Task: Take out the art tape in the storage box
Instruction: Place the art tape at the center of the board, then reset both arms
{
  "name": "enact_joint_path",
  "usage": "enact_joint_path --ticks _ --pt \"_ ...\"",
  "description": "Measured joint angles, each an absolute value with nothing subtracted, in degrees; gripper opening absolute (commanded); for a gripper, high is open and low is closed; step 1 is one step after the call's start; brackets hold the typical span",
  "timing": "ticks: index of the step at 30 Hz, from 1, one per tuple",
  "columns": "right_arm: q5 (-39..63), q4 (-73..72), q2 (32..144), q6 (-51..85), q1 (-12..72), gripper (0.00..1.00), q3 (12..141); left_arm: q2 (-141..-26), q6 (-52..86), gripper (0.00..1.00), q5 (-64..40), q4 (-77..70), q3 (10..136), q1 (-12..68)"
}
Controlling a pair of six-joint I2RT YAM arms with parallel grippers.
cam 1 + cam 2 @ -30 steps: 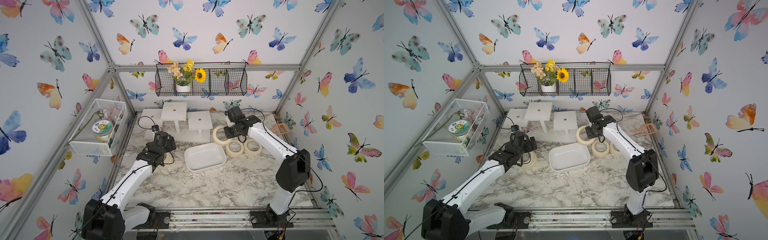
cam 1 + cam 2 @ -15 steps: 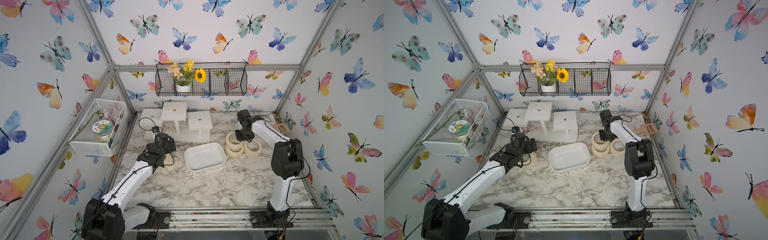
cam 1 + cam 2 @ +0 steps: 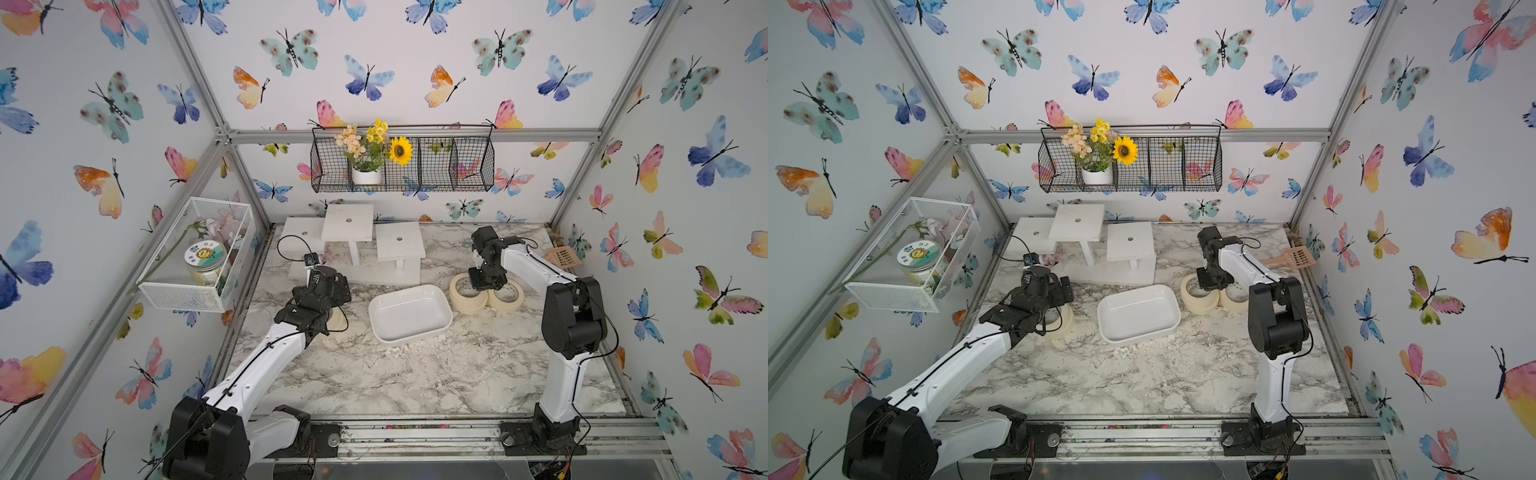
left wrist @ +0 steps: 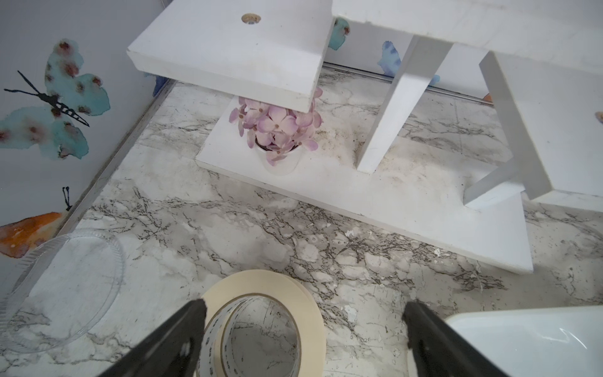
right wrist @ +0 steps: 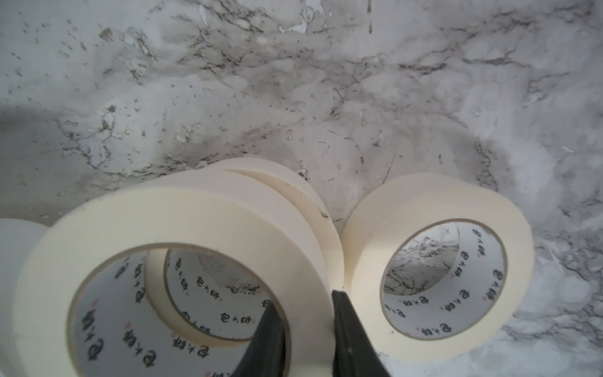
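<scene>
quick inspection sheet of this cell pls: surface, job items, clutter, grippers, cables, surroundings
surface: grey-veined marble tabletop, pale crumbs in front of the tub
job's things: shallow glossy white plastic tub empty; five cream masking-tape rolls out on the table: top roll stacked on lower roll, third roll close beside, fourth and fifth rolls stacked on the tub's other side
clutter: clear round plastic dish, white tiered stand, pink flowers under it, tan slotted scoop
grippers: left gripper open over fourth and fifth rolls; right gripper pinching top roll's wall
cables: black cable looped at left wrist
surroundings: black wire basket, white mesh basket, butterfly walls
</scene>
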State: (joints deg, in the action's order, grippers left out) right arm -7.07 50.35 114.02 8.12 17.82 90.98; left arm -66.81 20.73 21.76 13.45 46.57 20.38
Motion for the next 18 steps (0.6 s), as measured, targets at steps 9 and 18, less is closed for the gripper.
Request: enact_joint_path --ticks 9,18 --pt "-8.0 47.6 107.9 8.6 17.2 0.99 88.6 -66.7 18.8 0.99 25.9 13.2 46.7 20.4" --pt "-19.2 8.5 83.6 6.4 11.6 0.99 56.2 -63.1 8.0 0.99 36.3 -12.6 33.1 17.5"
